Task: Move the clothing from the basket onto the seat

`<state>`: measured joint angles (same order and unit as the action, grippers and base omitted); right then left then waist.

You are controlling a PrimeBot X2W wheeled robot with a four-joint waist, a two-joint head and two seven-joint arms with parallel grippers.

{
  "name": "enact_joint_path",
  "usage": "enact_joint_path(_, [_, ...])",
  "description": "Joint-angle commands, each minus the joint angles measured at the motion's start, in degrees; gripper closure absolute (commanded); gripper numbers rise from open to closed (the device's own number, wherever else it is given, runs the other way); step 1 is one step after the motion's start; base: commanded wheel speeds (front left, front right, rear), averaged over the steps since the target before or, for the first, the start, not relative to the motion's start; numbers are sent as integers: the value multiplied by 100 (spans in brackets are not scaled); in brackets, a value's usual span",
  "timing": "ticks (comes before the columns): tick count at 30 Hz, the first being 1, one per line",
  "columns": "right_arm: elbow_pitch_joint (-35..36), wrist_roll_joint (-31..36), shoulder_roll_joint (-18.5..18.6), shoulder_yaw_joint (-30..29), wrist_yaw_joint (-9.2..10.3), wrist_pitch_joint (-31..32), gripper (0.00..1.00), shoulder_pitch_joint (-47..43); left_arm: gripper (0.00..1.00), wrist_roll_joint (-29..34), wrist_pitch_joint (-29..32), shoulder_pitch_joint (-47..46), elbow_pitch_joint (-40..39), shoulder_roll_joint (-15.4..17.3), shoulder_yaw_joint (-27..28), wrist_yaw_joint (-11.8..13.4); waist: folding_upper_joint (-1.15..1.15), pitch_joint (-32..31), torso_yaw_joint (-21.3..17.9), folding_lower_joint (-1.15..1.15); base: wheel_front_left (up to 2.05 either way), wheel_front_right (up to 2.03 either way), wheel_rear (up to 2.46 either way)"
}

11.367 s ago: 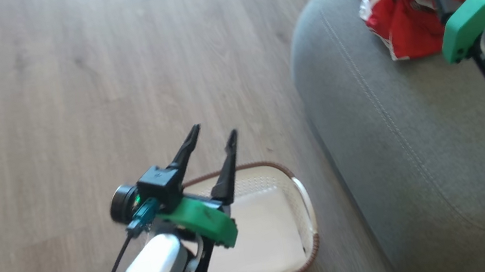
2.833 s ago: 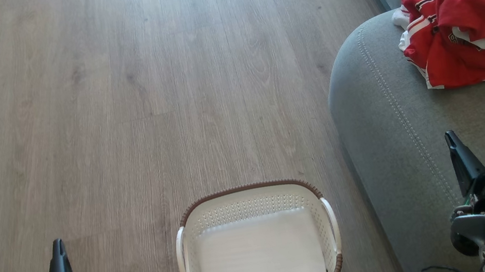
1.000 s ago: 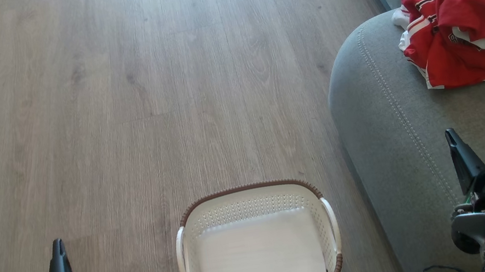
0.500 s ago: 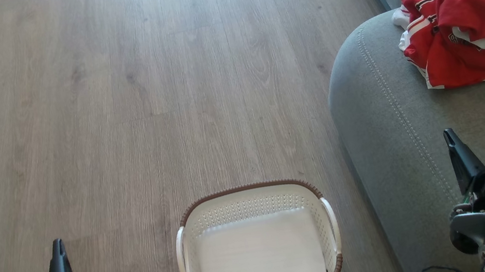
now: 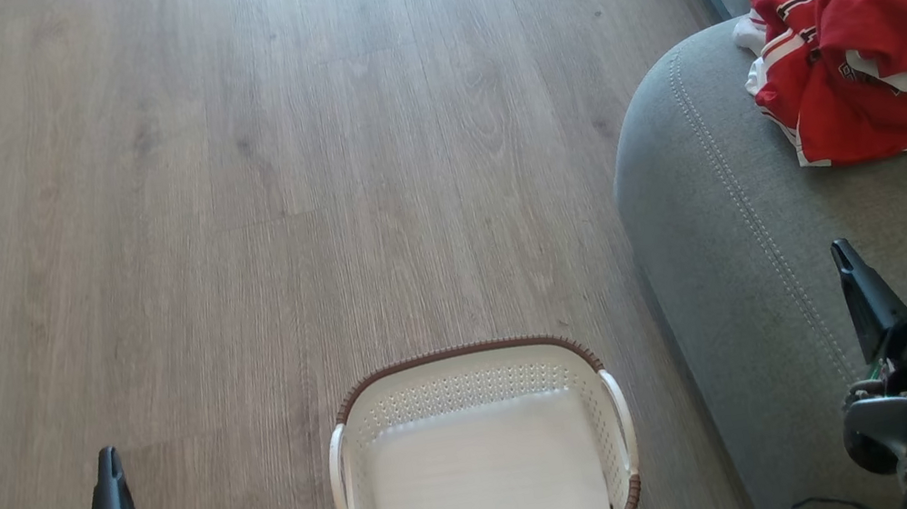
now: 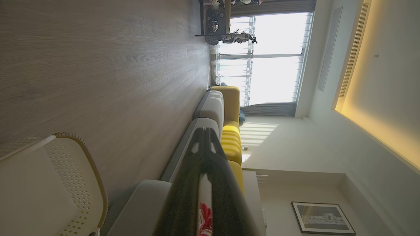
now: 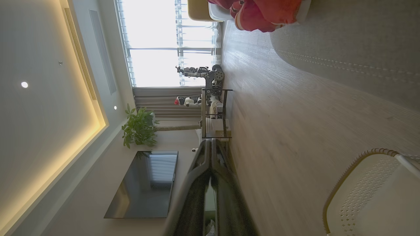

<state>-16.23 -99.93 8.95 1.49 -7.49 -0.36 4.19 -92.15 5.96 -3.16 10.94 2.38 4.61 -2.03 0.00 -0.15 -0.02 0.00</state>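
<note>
Left gripper (image 5: 108, 460): low left, fingers pressed together, empty.
Right gripper (image 5: 841, 256): over the seat's (image 5: 764, 239) near part, likewise closed, empty.
Basket (image 5: 463, 352): on the floor (image 5: 222, 192) between them.
Clothing (image 5: 864, 61): crumpled red heap, perhaps two pieces, far along the seat.

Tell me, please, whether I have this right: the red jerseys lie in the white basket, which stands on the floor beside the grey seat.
Not quite: the jerseys lie on the seat, not in the basket. The head view shows the basket empty, standing on the floor beside the seat.
</note>
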Motion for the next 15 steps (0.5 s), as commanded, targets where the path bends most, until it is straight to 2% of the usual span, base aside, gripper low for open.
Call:
enact_joint_path(1, [226, -42, 107, 125, 0, -50, 100, 286, 100, -4, 41, -268, -215, 55, 197, -49, 0, 0, 0, 0, 0, 0, 0])
enact_joint_path(15, [253, -152, 202, 249, 0, -150, 100, 283, 100, -3, 41, -268, -216, 54, 198, -49, 0, 1, 0, 0, 0, 0, 0])
